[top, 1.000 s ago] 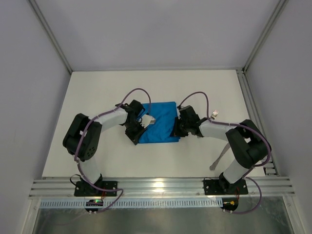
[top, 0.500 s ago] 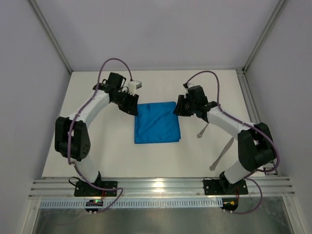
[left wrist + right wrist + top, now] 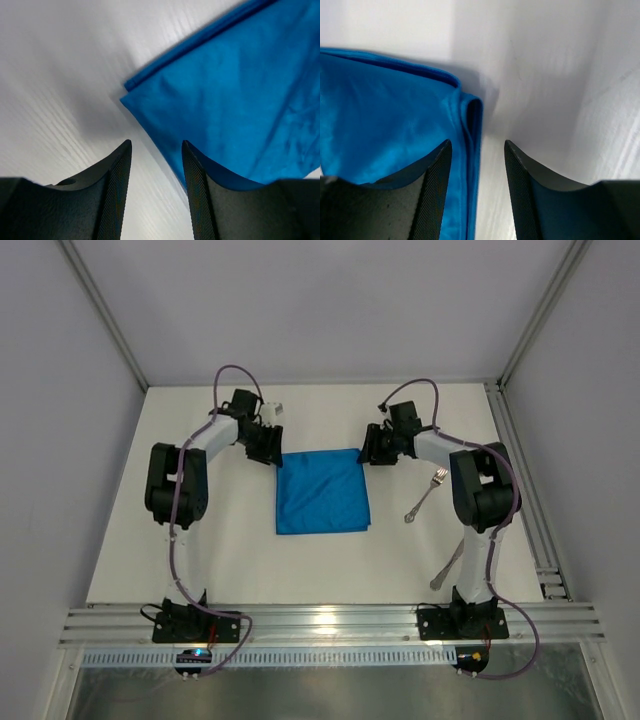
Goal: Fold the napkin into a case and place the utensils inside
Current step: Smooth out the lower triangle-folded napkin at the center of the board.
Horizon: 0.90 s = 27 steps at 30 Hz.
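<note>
The bright blue napkin [image 3: 322, 492] lies flat on the white table as a folded, roughly square cloth. My left gripper [image 3: 270, 451] hovers at its far left corner, open; in the left wrist view that corner of the napkin [image 3: 235, 90] sits just ahead of the left gripper [image 3: 156, 145]. Open as well, my right gripper [image 3: 373, 455] is at the far right corner, where the napkin's layered edge [image 3: 470, 130] runs between the right gripper's [image 3: 477, 144] jaws. A fork [image 3: 427, 492] and a second slim utensil [image 3: 447, 568] lie right of the cloth.
Metal rails [image 3: 520, 480] run along the table's right side and the near edge [image 3: 320, 620]. Grey walls close in the left, right and back. Both arm bases stand at the near edge.
Both grippers left the napkin's sides, swung out to its far corners and went from shut to open. The napkin now lies flat. The right arm no longer covers the fork.
</note>
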### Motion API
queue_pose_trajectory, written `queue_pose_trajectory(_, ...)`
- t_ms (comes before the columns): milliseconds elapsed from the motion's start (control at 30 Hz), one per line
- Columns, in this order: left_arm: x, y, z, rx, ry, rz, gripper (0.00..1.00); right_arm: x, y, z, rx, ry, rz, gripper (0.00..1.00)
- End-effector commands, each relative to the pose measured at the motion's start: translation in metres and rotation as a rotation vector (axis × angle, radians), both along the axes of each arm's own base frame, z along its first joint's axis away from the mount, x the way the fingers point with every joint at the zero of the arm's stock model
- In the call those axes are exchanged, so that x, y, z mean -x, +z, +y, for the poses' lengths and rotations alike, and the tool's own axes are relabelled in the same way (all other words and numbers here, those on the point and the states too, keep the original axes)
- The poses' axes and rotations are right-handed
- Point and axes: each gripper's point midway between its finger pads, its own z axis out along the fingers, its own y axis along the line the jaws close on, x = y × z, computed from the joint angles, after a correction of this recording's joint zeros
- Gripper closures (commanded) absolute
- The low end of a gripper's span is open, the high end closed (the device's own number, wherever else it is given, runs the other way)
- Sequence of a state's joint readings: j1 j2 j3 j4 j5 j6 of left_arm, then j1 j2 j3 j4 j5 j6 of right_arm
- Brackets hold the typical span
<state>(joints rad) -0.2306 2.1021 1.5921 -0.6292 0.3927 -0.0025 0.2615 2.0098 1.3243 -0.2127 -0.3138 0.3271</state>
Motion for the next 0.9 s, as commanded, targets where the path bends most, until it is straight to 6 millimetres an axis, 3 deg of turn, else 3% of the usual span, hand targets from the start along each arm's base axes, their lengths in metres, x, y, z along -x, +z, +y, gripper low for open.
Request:
queue_pose_trajectory(0, -0.029, 0.007, 0.001, 0.041, 0.049, -0.049, 0.52, -0.019, 0.016, 0.018, -0.064, 0.047, -0.056, 0.49)
queue_pose_trajectory(200, -0.027, -0.007, -0.005, 0.067, 0.030, 0.001, 0.53, -0.028, 0.002, 0.021, -0.076, 0.021, -0.026, 0.49)
queue_pose_trajectory(333, -0.021, -0.014, -0.011, 0.099, 0.002, 0.030, 0.55, -0.028, -0.004, 0.024, -0.095, 0.024, -0.011, 0.60)
queue_pose_trajectory(433, -0.020, -0.016, -0.014, 0.106, -0.004, 0.033, 0.62, -0.028, -0.004, 0.026, -0.107, 0.030, -0.014, 0.70)
queue_pose_trajectory(567, -0.018, -0.016, -0.016, 0.119, -0.023, 0.034, 0.93, -0.024, 0.002, 0.029, -0.125, 0.047, -0.020, 0.81)
queue_pose_trajectory(633, -0.012, -0.018, -0.016, 0.125, -0.031, 0.043, 1.00, -0.018, 0.002, 0.030, -0.138, 0.055, -0.016, 0.85)
queue_pose_trajectory(867, 0.006, -0.015, -0.005, 0.080, -0.070, 0.010, 1.00, 0.004, 0.013, 0.027, -0.167, 0.053, -0.033, 0.94)
